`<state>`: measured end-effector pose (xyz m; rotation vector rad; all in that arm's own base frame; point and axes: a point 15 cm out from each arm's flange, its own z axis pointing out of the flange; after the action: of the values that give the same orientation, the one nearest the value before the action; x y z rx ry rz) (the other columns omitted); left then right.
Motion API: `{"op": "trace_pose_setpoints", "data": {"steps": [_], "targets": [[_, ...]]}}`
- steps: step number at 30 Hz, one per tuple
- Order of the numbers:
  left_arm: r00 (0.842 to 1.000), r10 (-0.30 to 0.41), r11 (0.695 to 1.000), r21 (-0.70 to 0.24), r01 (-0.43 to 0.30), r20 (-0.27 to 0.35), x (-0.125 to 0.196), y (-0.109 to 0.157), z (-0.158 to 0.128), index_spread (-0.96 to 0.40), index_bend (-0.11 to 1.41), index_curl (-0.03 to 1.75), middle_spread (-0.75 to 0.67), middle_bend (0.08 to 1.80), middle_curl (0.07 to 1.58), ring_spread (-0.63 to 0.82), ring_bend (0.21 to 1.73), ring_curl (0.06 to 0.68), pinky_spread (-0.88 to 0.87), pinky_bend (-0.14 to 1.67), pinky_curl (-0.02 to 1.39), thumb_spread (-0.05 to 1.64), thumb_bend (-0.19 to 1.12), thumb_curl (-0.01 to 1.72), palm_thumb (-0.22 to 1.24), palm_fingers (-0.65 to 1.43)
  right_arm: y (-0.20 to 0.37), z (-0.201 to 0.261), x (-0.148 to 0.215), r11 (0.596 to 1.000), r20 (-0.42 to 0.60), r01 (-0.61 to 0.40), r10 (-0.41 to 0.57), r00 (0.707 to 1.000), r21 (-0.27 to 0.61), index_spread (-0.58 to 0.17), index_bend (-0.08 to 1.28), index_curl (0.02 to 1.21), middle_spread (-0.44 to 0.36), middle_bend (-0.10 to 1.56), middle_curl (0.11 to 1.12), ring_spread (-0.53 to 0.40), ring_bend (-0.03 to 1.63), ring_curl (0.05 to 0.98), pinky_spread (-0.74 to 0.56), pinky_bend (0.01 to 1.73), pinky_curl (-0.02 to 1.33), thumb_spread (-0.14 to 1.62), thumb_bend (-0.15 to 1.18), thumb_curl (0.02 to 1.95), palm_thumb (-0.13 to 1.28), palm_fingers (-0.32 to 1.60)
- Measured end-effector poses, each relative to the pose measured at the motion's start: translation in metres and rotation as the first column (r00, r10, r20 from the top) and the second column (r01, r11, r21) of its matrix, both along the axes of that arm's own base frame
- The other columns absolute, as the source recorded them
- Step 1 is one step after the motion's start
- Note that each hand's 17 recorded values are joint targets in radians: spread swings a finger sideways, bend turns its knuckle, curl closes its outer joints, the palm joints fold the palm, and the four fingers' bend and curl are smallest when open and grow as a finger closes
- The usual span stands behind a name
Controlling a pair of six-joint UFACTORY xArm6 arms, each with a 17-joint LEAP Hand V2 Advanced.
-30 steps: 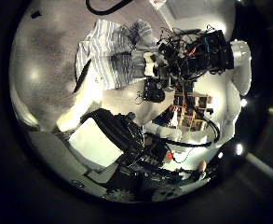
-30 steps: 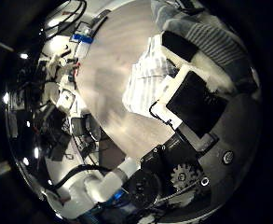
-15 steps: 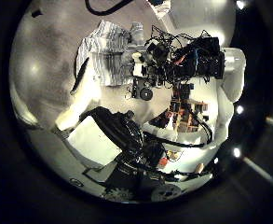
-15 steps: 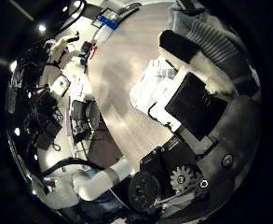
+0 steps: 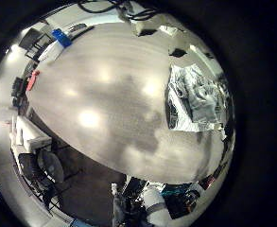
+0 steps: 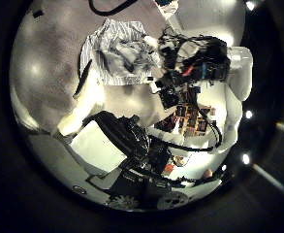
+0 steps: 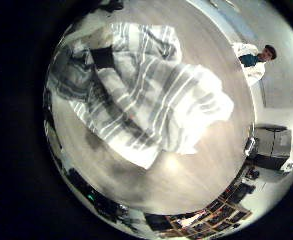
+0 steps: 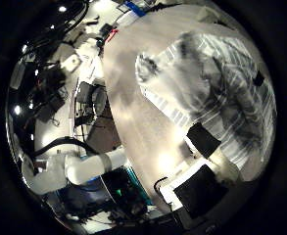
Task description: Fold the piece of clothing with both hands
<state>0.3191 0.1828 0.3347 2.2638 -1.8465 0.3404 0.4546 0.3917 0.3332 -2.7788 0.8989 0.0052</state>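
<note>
A striped garment [image 5: 197,95] lies crumpled on the table. In the left thumb side palm view the garment [image 6: 117,53] lies away from my left hand [image 6: 117,150], whose fingers are relaxed and hold nothing. My right hand [image 6: 188,63] is at the garment's edge. In the right little finger side palm view the garment [image 7: 151,95] fills much of the picture, close below the palm, and a fingertip [image 7: 101,58] sits on a raised fold. In the right thumb side palm view my right hand's fingers [image 8: 204,142] curl over the cloth [image 8: 212,78].
The bare table top [image 5: 91,95] stretches wide beside the garment. Small objects [image 5: 58,40] lie at its far edge. Shelves and equipment [image 6: 195,116] stand beyond the table. A white robot arm [image 8: 74,168] shows off the table's side.
The right palm has moved closer over the cloth, so more of the garment shows and it looks more bunched. The right hand has shifted along the garment's edge. The left hand stays away from it.
</note>
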Motion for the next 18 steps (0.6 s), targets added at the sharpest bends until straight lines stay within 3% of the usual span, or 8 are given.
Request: {"op": "trace_pose_setpoints", "data": {"steps": [5,11,18], "targets": [[1.000,-0.014,1.000,-0.001,0.014,-0.003,0.002,-0.008,0.000,-0.05,0.19,0.50,0.12,0.19,0.37,0.19,0.62,0.196,0.29,0.25,0.35,1.22,-0.01,0.44,0.60,0.33,-0.030,0.041,0.015,0.998,0.054,0.045,-0.047,0.997,0.038,-0.513,0.17,0.38,-0.140,0.40,0.33,0.029,0.84,0.276,0.32,0.93,0.53,1.06,-0.02,0.73,0.93,-0.02],[0.999,-0.033,0.999,-0.001,0.033,-0.004,0.000,-0.020,0.006,-0.05,0.19,0.50,0.12,0.18,0.37,0.20,0.63,0.198,0.29,0.25,0.36,1.22,-0.01,0.44,0.60,0.32,-0.106,0.097,0.039,0.982,0.106,0.174,-0.182,0.978,0.080,-0.512,0.17,0.35,-0.122,0.36,0.33,0.063,0.81,0.256,0.39,0.88,0.48,1.02,-0.01,0.75,0.92,0.03],[0.997,-0.074,0.997,0.019,0.074,0.006,0.000,-0.052,0.023,-0.05,0.19,0.50,0.13,0.19,0.37,0.21,0.63,0.197,0.29,0.26,0.36,1.22,-0.01,0.44,0.60,0.32,-0.232,0.123,0.020,0.927,0.014,0.375,-0.375,0.927,-0.001,-0.497,0.18,0.34,-0.101,0.34,0.33,0.100,0.75,0.234,0.44,0.79,0.42,1.01,-0.02,0.77,0.84,0.07]]}}
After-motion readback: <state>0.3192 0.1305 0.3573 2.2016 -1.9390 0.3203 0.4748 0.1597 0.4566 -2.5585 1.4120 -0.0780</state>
